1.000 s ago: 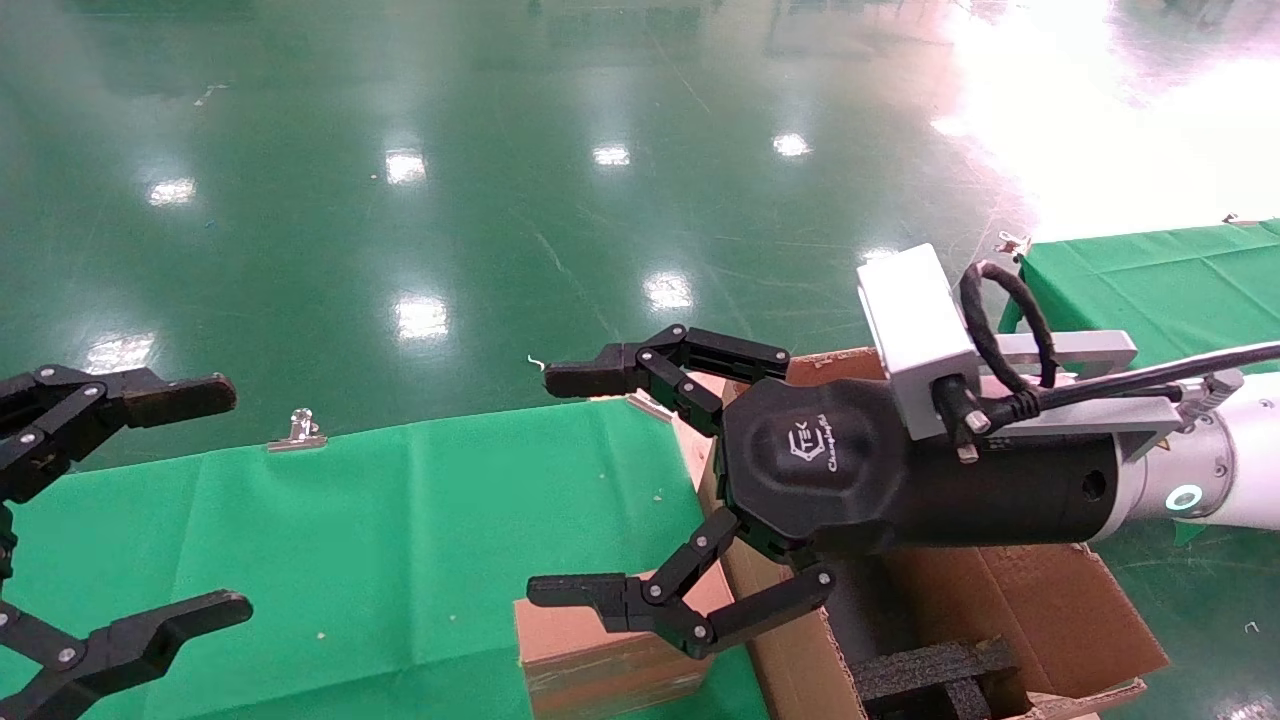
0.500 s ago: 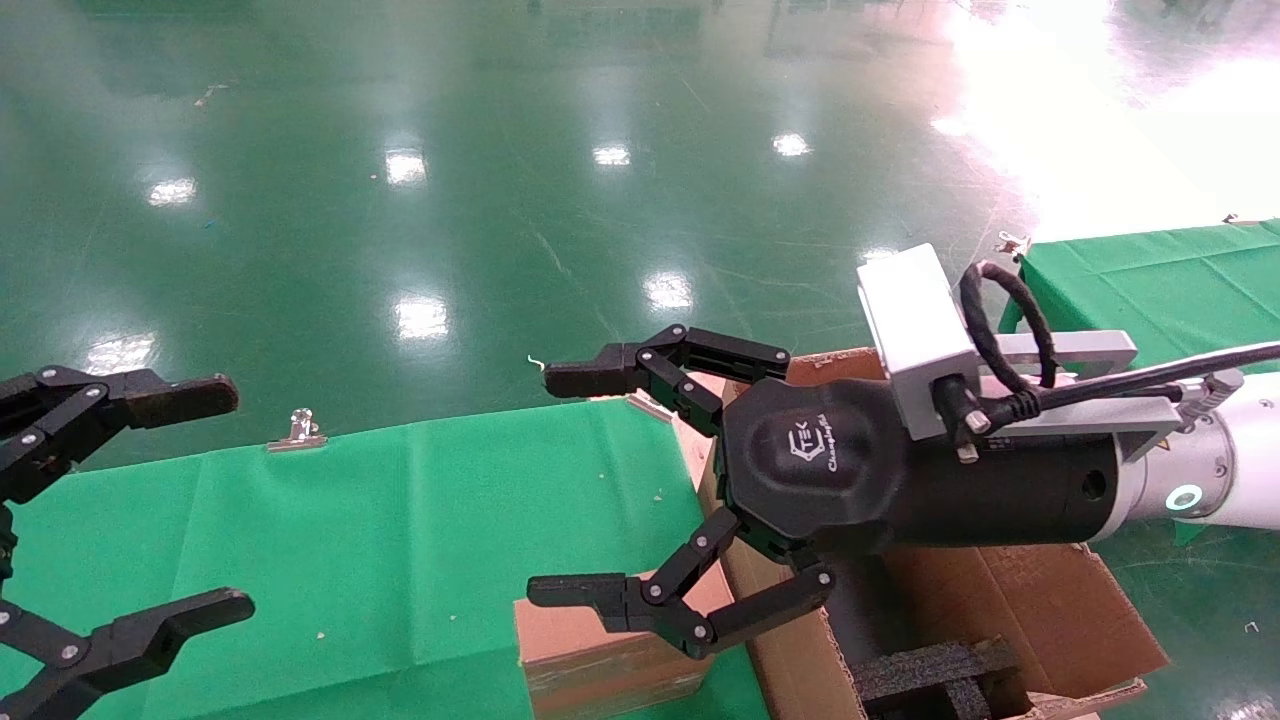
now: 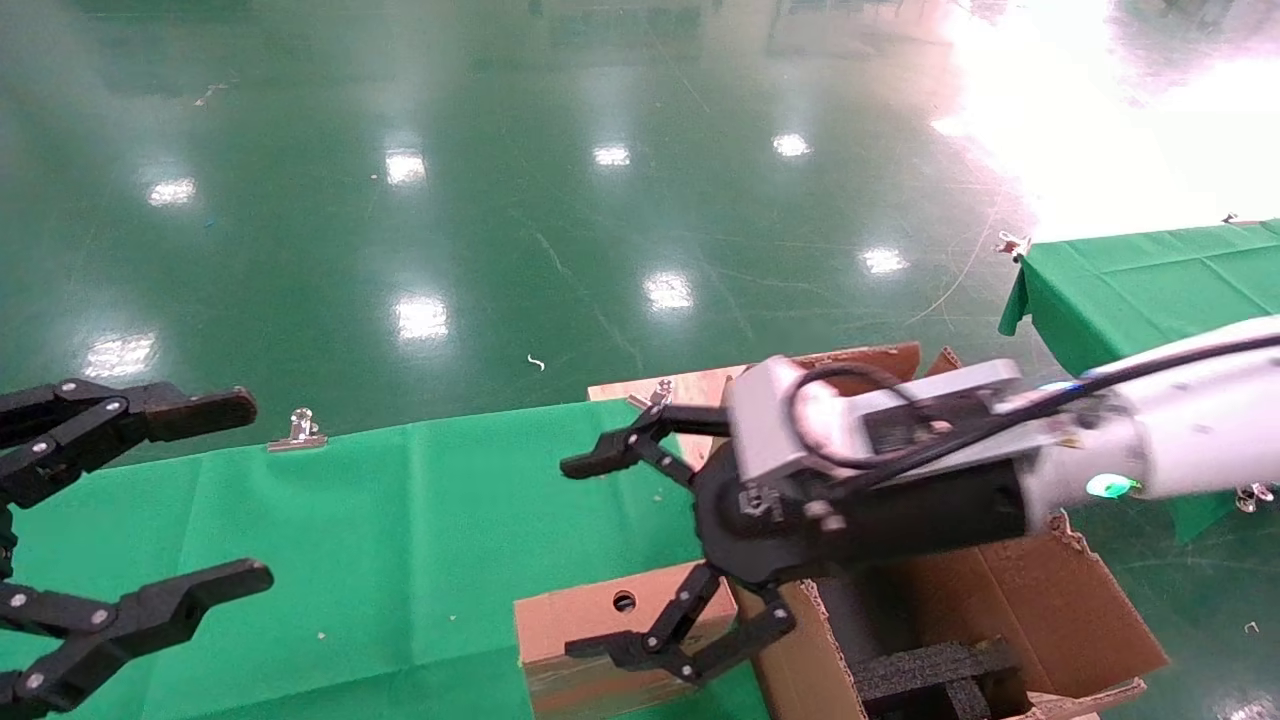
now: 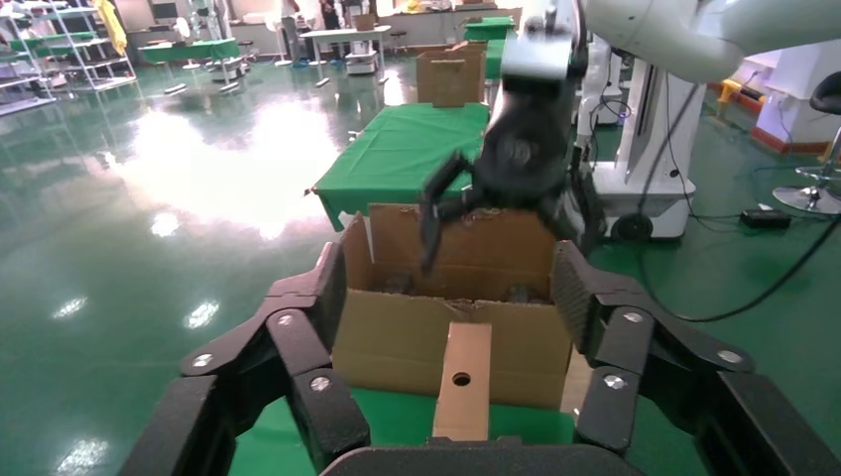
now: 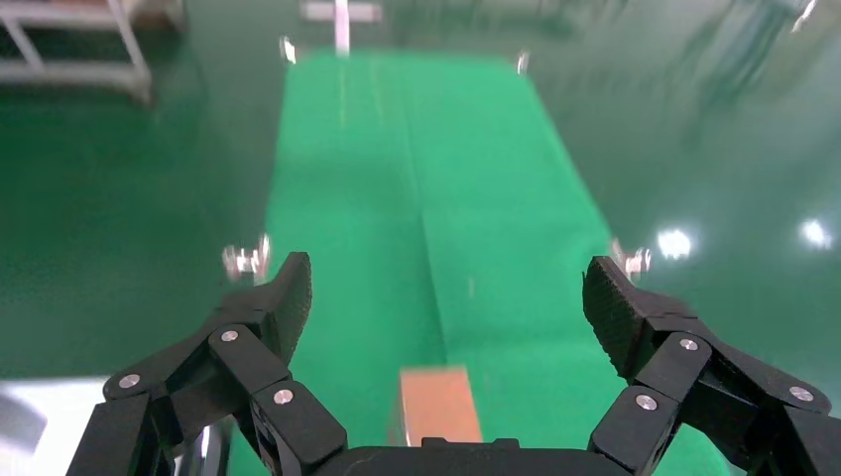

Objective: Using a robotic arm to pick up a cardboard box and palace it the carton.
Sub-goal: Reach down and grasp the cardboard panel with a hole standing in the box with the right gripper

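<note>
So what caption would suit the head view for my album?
Right claw open above the small cardboard box, beside the big carton.

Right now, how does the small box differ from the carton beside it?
The box is slim, closed and stands on its narrow edge on the green cloth, with a round hole showing; the carton is far bigger, open on top, with ragged flaps and black foam inside. Both are plain brown cardboard. The right gripper hangs open over the box.

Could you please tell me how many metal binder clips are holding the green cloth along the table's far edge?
2: one clip at the cloth's far edge toward the left, another clip beside the carton. Others may be hidden.
</note>
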